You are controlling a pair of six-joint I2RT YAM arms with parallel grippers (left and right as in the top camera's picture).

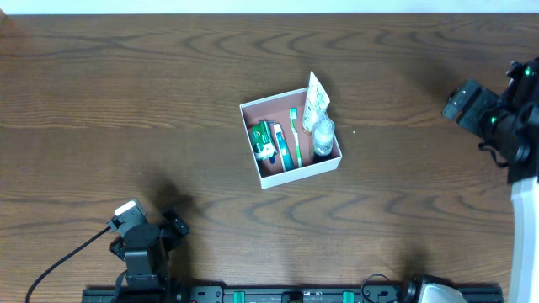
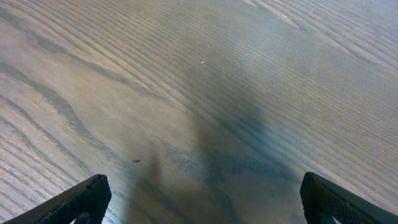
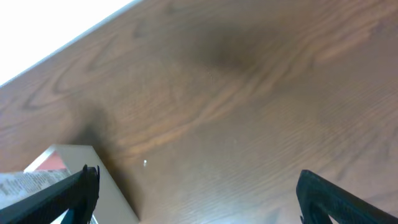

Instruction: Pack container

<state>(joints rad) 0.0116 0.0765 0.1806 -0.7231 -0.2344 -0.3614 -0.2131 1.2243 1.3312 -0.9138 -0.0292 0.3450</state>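
The container, a square white-walled box with a pink-brown inside, sits at the table's middle. In it lie a green-and-white packet, a green toothbrush and a small clear bottle. A white tube leans over its far right corner. My left gripper is open and empty over bare wood at the front left. My right gripper is open and empty at the far right, well away from the box. In the right wrist view, a container corner and the tube's end show at lower left.
The dark wood table surrounds the box on all sides. Its far edge shows in the right wrist view. A black cable runs from the camera on the left arm's wrist at the front left.
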